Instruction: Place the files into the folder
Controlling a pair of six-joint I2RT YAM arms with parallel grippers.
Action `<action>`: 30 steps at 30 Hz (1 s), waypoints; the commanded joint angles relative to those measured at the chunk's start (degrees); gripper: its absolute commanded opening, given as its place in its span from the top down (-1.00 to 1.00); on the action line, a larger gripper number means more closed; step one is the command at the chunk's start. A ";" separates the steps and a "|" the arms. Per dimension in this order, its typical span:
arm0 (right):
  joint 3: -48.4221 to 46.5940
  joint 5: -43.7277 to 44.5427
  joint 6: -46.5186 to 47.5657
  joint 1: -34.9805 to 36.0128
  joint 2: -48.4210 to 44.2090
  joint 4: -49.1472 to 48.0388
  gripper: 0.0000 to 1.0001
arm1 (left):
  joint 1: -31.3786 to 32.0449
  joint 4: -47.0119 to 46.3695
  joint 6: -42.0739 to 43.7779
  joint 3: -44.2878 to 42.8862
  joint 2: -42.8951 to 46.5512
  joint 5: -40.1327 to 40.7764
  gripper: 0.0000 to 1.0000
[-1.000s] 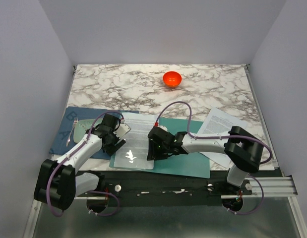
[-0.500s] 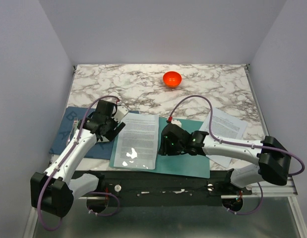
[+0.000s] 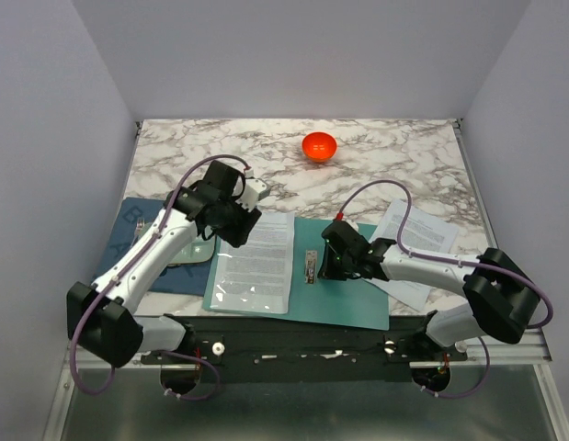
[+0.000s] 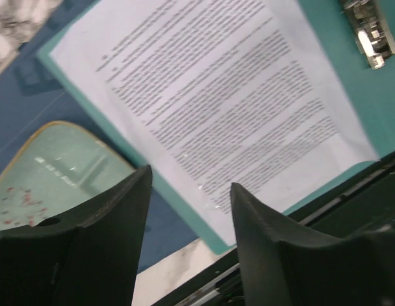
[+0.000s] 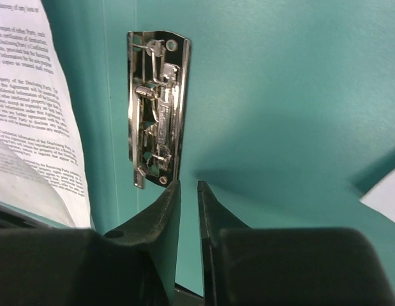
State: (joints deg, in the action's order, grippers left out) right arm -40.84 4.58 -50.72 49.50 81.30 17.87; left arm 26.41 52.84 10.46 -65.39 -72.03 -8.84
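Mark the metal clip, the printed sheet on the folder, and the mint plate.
metal clip point(image 5: 156, 108): right wrist view, middle of its plate.
printed sheet point(image 4: 223, 108): left wrist view, mid text.
mint plate point(image 4: 63, 169): left wrist view, its flat face.

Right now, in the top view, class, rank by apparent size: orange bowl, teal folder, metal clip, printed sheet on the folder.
1. teal folder
2. printed sheet on it
3. orange bowl, farther from the camera, yet plainly smaller than the sheet
4. metal clip, a thin strip, smallest
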 commanded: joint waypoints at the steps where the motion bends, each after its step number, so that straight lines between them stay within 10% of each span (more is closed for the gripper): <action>1: 1.81 -4.23 -0.25 -0.45 2.19 -7.32 0.54 | 3.72 -0.19 -4.82 -3.69 -5.83 -8.56 -0.02; 6: 3.57 -7.39 -1.40 -0.45 4.48 -10.83 0.55 | 8.12 -4.23 -4.57 -3.26 -9.35 -11.72 0.13; 15: 5.42 -8.27 -4.47 -0.54 8.87 -14.52 0.65 | 13.48 -9.15 -6.76 -2.73 -19.09 -12.96 -0.33; 30: 6.47 -6.60 -6.50 -3.09 13.36 -14.53 0.81 | 13.84 -15.40 -7.12 -2.99 -31.85 -11.28 -0.03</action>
State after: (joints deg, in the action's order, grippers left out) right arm -38.15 -6.81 -58.13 47.11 91.46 -2.90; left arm 39.88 39.44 3.16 -67.83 -101.32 -20.03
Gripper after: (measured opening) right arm 0.099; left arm 0.541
